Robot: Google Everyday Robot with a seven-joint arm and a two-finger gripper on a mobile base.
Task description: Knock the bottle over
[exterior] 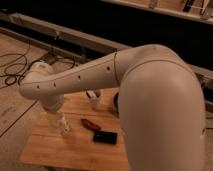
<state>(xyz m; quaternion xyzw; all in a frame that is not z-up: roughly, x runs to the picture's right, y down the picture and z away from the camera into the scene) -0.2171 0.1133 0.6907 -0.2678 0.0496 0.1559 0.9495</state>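
**Step in hand: contact and topple.**

The gripper (pixel 57 121) hangs below the wrist, well above the left part of the wooden table (pixel 55 152). Whether the gripper is open or closed, or has hold of anything, cannot be told from this view.

The bottle (pixel 65 127) appears as a pale upright shape directly at the gripper, on its right side in the camera view. Touching or just apart: cannot be told.

Other items, relative to the gripper:
- Reddish-brown object (pixel 90 123): near, to the right.
- Black flat object (pixel 105 136): further right and nearer the camera.
- White mug (pixel 94 102): right and further back.

Recommended procedure (judgement):
1. Apply the push high on the bottle, near the cap. A low push is likely to slide it rather than tip it.
2. Sweep sideways in one short stroke.
3. Direct the fall toward bare table, away from the mug and the reddish-brown object.
4. Keep the gripper above the tabletop to avoid scraping.
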